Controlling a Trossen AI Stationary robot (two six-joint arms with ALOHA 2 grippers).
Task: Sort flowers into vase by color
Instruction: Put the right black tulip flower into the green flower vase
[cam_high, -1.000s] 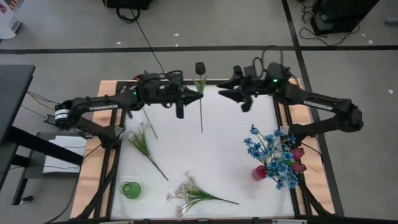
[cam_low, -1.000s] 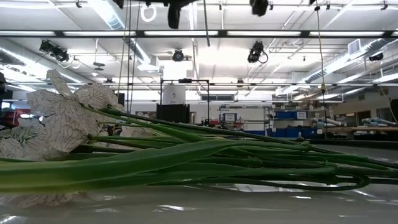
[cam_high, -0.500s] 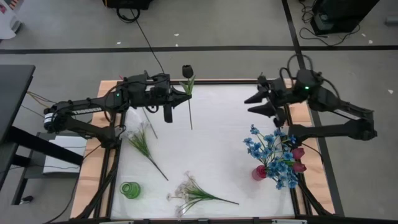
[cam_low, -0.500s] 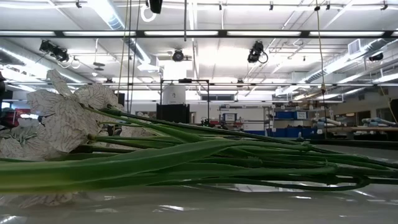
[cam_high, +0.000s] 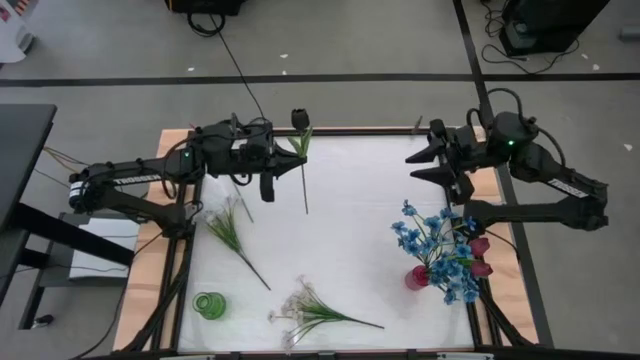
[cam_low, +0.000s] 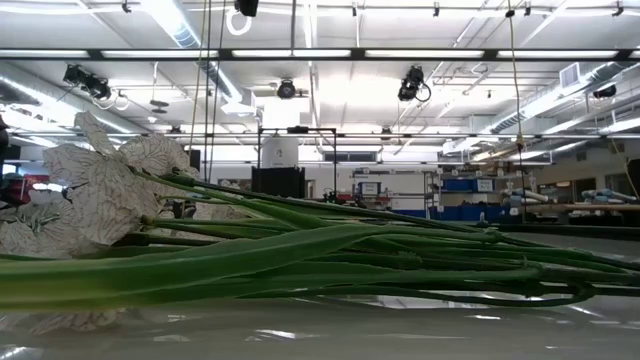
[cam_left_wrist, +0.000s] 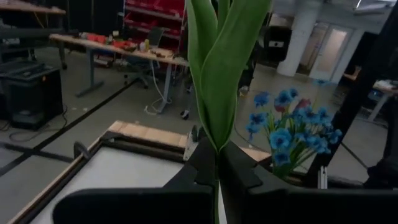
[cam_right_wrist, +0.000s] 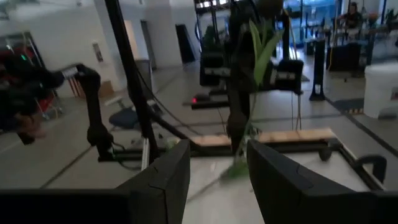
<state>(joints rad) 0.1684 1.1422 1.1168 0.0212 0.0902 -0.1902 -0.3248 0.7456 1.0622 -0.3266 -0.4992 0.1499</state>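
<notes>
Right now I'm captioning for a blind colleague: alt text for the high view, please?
The left gripper holds a dark-budded flower above the white table. The right gripper hangs open and empty near blue flowers in a red vase.

Grey concrete floor (cam_high: 330, 40) crossed by dark tape lines (cam_high: 300, 78). Overhead, long fluorescent strips (cam_low: 300, 53) beneath exposed ceiling trusses. Beyond, workbenches (cam_left_wrist: 118, 51) and red shelving (cam_left_wrist: 155, 12).

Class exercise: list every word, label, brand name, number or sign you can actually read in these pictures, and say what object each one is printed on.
None can be read.
The left arm in the high view carries pale lettering, too small to read.
No print shows on the red vase, the green vase or the flowers.
</notes>
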